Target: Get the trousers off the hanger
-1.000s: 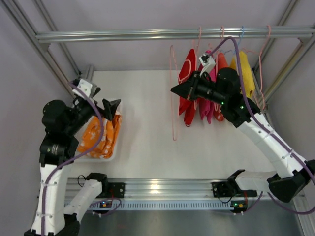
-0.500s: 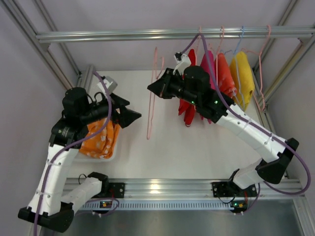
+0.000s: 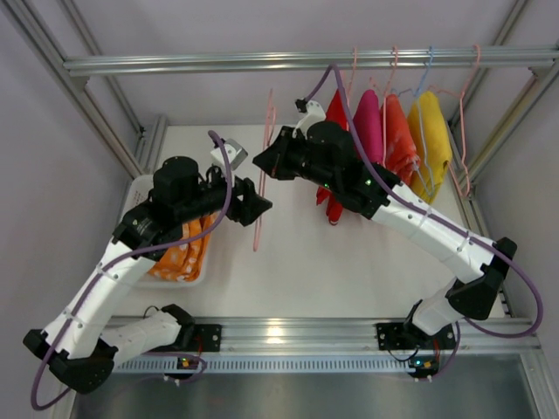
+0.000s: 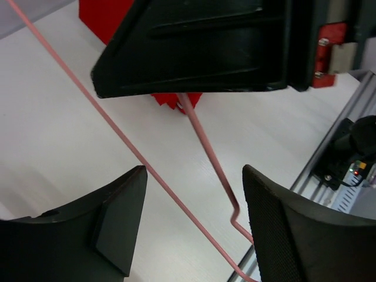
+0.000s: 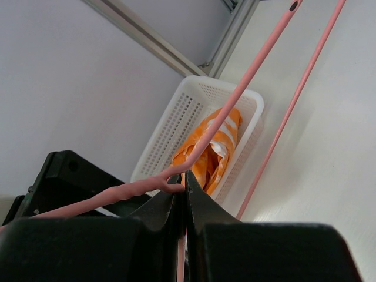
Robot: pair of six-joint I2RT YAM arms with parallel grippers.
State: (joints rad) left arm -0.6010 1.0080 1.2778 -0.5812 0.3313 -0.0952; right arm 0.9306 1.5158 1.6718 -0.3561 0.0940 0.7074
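Note:
The pale pink wire hanger (image 3: 259,205) is bare and hangs in mid-air over the table. My right gripper (image 3: 259,162) is shut on the hanger (image 5: 235,94) near its twisted neck. My left gripper (image 3: 262,208) is open, its jaws on either side of the hanger's lower wires (image 4: 207,154) without touching them. The orange trousers with white blotches (image 3: 179,249) lie crumpled in the white basket (image 3: 140,188) at the left. They also show in the right wrist view (image 5: 211,150).
Red (image 3: 336,113), pink (image 3: 367,122), orange-red (image 3: 400,131) and yellow (image 3: 434,127) garments hang on hangers from the rail (image 3: 218,61) at the back right, close behind my right arm. A frame post (image 3: 105,96) stands at the back left.
My right gripper has carried the bare hanger leftward away from the rail. My left arm has swung right from the basket and now brackets the hanger's lower wires.

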